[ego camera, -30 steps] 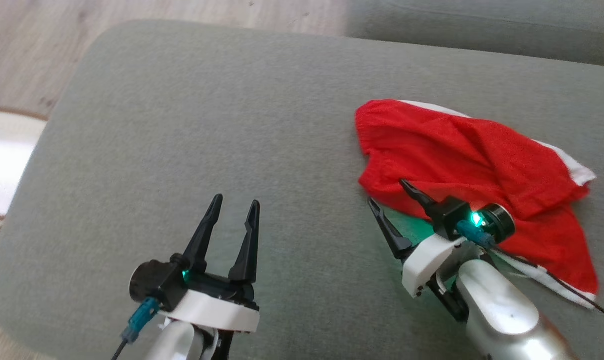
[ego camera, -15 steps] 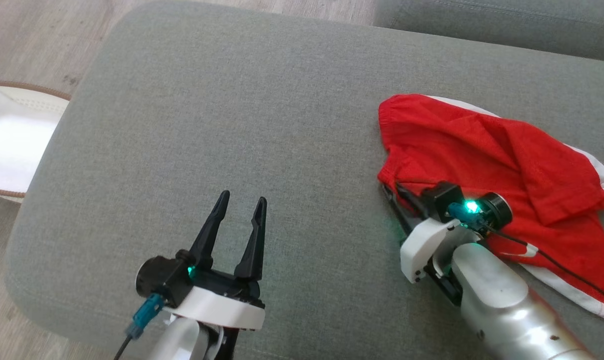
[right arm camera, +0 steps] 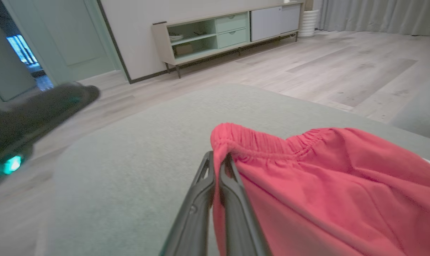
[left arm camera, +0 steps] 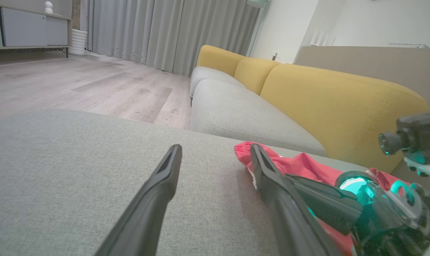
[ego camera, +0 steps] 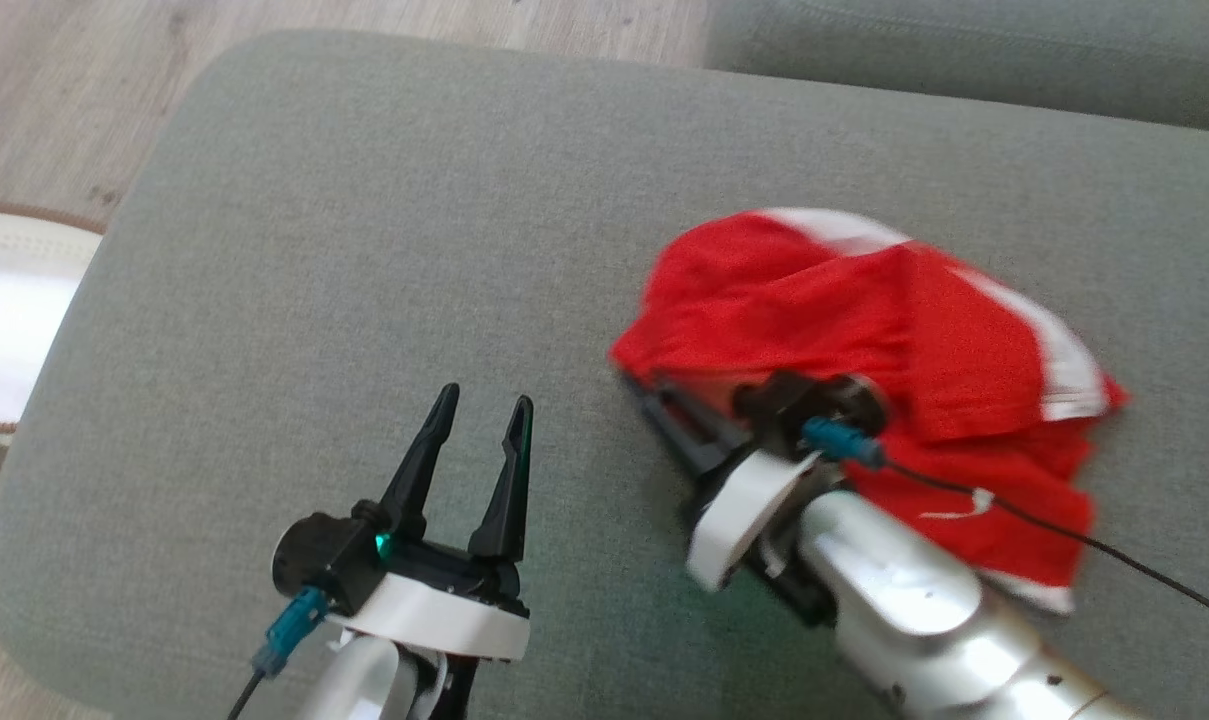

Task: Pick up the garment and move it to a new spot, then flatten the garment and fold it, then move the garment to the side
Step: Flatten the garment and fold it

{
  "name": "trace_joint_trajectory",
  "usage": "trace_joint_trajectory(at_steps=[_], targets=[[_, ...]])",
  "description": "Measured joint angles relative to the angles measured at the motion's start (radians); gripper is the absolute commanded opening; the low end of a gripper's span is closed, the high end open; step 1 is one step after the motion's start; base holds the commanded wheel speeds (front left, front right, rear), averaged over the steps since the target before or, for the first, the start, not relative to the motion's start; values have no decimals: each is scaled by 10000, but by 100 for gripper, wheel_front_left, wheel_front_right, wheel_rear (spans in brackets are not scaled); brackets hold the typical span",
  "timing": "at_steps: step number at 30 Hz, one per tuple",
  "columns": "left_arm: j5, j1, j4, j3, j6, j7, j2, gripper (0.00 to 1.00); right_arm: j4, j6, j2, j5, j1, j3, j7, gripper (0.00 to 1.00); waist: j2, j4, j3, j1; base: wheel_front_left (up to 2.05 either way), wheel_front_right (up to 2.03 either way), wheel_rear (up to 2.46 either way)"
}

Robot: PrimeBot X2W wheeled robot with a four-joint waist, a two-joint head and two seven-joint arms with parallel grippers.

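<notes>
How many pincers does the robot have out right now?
2. The left pincer is open over the grey cushion, at the head view's lower left. The right pincer is shut on the edge of the red shorts.

Before me: a grey fabric cushion (ego camera: 364, 250), corners rounded, weave fine and even. On its right half lies a red garment (ego camera: 834, 310), rumpled and doubled over itself, white stripes at its edges, elastic waistband toward the cushion's middle. Off the left edge, pale wood floor (ego camera: 64, 90) carrying a white, brown-rimmed object (ego camera: 4, 320).
</notes>
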Motion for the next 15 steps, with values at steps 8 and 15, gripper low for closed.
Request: trace_joint_trajectory(at_steps=[8, 15], targets=[[15, 11, 65, 4, -4, 0, 0, 100, -1145, 0, -439, 2339, -20, 2184, 6, 0, 0, -189, -318, -1, 0, 0, 0], [15, 11, 59, -33, -13, 0, 0, 100, -391, 0, -1080, 3304, -715, 2635, 35, 0, 0, -58, -168, 0, 0, 0, 0]])
